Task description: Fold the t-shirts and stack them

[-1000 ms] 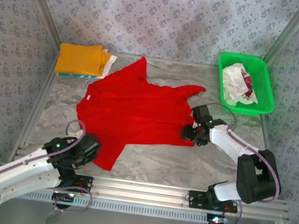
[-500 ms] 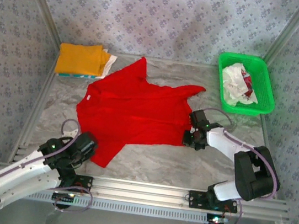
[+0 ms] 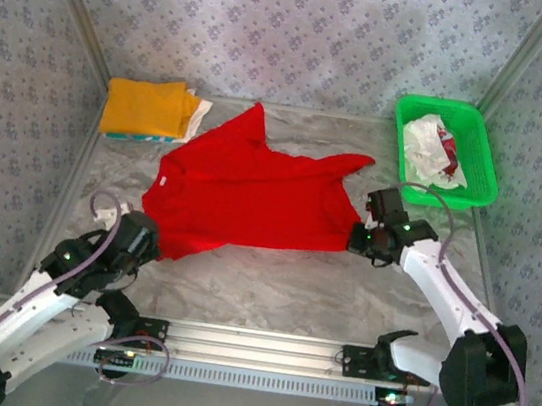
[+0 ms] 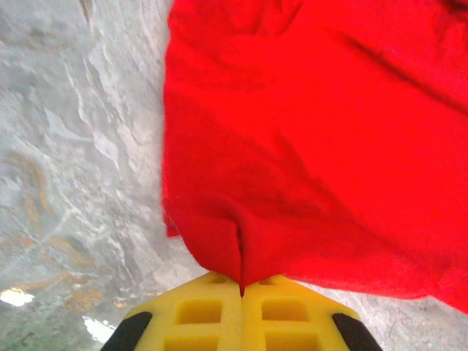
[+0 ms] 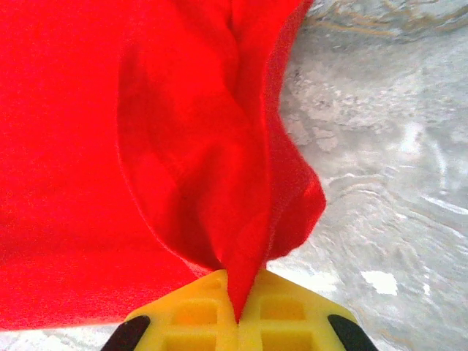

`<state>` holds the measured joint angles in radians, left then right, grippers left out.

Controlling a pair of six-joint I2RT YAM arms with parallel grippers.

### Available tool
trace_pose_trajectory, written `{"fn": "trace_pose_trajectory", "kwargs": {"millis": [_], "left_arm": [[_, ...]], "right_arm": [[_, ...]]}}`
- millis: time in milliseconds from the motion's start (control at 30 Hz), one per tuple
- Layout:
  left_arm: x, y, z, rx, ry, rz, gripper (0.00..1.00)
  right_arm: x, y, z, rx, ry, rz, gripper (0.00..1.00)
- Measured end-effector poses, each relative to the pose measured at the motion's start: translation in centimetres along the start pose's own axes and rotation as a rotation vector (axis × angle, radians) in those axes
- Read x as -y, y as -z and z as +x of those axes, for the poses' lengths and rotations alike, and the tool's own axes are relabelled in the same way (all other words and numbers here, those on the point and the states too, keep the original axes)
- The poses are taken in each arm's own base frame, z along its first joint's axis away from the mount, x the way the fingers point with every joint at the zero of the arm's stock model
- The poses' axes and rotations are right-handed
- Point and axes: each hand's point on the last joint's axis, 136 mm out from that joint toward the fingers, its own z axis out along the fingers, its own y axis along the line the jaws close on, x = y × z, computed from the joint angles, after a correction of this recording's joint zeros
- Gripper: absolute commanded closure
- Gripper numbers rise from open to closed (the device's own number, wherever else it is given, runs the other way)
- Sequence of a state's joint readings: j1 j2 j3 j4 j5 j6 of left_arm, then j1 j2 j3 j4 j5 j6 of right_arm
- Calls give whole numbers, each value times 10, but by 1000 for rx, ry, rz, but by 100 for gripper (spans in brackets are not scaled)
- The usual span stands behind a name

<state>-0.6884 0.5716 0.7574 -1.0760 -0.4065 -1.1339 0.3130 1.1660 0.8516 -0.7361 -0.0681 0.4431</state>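
Pinching the soft, floppy-looking red t-shirt point(image 3: 252, 195) by its near corners, the left gripper point(image 3: 147, 243) and right gripper point(image 3: 357, 240) are both clamped tight on it.

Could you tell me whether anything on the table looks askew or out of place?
Only mildly: in the folded stack at the far left, a white layer pokes out from under the orange t-shirt on top. The red t-shirt lies rumpled, not flat.

My left arm point(image 3: 31, 296) and right arm point(image 3: 450, 294): white shells, black joints, black wrist blocks. A thin purple-grey cable point(image 3: 99, 204) loops just behind each wrist. Left gripper point(image 4: 241, 291) and right gripper point(image 5: 238, 296): yellow fingers point(image 4: 201, 313) moulded with square pockets, and black patches at the outer corners.
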Motion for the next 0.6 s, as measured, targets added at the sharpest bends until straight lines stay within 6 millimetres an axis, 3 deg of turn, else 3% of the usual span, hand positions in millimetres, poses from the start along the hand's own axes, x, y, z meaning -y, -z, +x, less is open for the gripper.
{"fn": "trace_pose_trajectory", "kwargs": {"millis": [167, 267, 367, 433, 600], "left_arm": [[2, 24, -27, 84, -35, 21, 100], [17, 52, -55, 155, -80, 68, 100], [48, 94, -94, 242, -155, 139, 100], [78, 129, -126, 318, -213, 206, 100], [133, 220, -192, 518, -311, 373, 100]], "right_arm": [[3, 37, -9, 25, -19, -37, 100], [-9, 79, -32, 106, -2, -91, 100], [-32, 141, -64, 256, 39, -167, 100], [-45, 192, -84, 384, 70, -215, 100], [-65, 308, -103, 664, 125, -304, 100]]}}
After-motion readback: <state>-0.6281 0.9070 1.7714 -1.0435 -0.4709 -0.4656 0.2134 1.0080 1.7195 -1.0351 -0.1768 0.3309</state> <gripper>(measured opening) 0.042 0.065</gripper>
